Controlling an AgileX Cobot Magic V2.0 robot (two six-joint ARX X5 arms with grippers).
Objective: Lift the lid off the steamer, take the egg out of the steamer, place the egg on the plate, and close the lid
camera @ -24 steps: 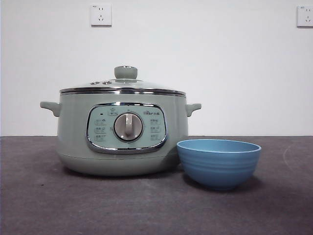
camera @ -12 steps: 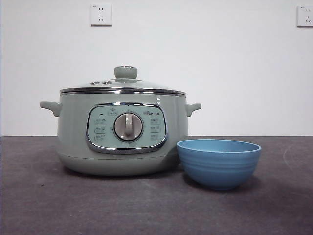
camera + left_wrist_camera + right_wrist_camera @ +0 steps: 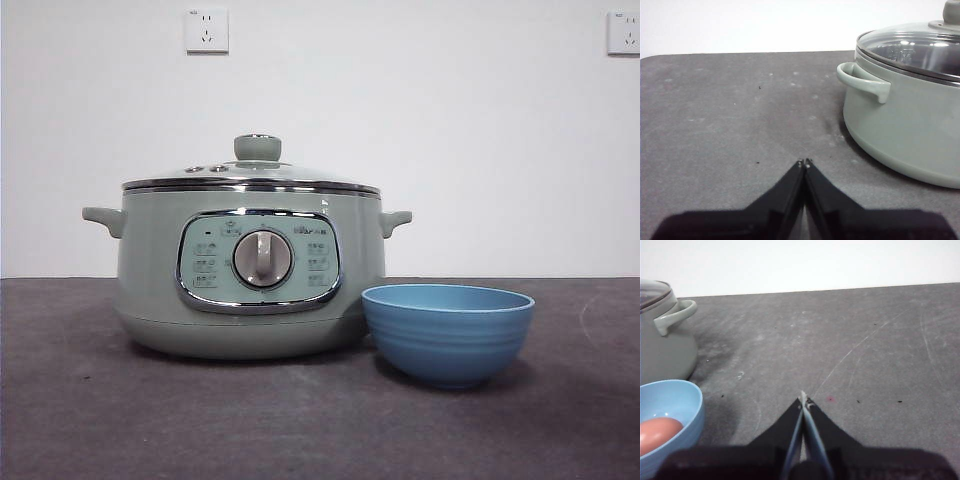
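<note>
- The left gripper has its jaws pressed together on nothing, low over the bare desk; the steamer stands well apart from them, one side handle towards them.
- The right gripper is likewise closed and empty above the desk, with the plate off to one side (the steamer beyond it).
- The lid sits on the steamer, knob up.
- Only the right wrist view shows the egg lying in the plate; the front view shows the plate just beside the steamer, with neither arm in sight.
</note>
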